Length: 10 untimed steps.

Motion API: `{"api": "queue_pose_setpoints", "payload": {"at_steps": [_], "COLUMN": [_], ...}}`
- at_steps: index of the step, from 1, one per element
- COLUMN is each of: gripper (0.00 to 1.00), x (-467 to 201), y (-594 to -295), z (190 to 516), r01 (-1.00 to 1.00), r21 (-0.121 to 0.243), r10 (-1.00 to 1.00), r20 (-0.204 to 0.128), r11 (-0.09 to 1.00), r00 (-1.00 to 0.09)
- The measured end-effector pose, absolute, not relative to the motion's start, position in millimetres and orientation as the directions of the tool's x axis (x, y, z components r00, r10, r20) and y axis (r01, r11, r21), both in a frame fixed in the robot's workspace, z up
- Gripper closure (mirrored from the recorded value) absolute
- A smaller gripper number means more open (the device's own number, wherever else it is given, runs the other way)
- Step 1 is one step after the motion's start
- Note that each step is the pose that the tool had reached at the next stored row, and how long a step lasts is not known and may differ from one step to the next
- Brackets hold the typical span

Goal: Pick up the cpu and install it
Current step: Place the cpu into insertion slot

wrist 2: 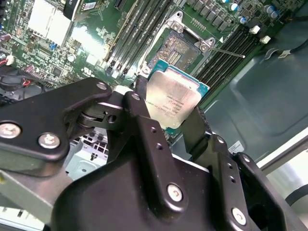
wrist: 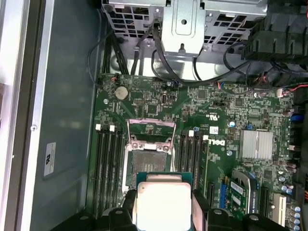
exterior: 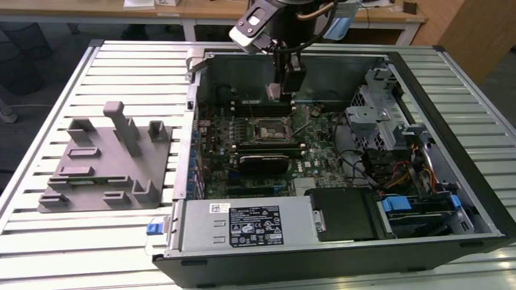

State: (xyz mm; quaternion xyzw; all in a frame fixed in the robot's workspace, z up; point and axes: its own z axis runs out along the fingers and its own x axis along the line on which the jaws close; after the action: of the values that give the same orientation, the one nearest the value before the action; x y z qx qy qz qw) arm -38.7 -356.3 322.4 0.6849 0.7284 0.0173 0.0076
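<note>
Cpu (wrist 2: 174, 96), flat silvery square, pinched by black end effector (wrist 2: 169, 114).

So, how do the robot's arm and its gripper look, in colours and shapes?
The gripper is matte black: two fingers built of hinged flat bars, joined by silver screws and round pivot pins. In the exterior view the arm's wrist is dark and rounded, with a silver-white block on its side, a pale blue part and a copper-coloured curved cable near it.

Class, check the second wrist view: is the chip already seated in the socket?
No: the gripper holds the chip, apart from the open, empty socket.
</note>
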Motion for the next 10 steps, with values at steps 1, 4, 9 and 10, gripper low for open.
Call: {"api": "queue_pose_setpoints", "payload": {"at_steps": [1,4,9,10], "gripper": [0.46,0.46,0.46,0.46], "x": [-38.7,-38.7,-38.7,-38.7], "y": [-356.3,-356.3,-356.2,-356.2], "z": [321.8,320.4,317.7,317.1], "r01": [0.998,0.998,0.998,0.998], "r21": [0.036,0.036,0.036,0.036], "r10": [0.998,0.998,0.999,0.999], "r20": [0.013,0.013,0.013,0.013], "r11": [0.061,0.058,0.050,0.048], "r00": [-0.061,-0.059,-0.051,-0.048]}}
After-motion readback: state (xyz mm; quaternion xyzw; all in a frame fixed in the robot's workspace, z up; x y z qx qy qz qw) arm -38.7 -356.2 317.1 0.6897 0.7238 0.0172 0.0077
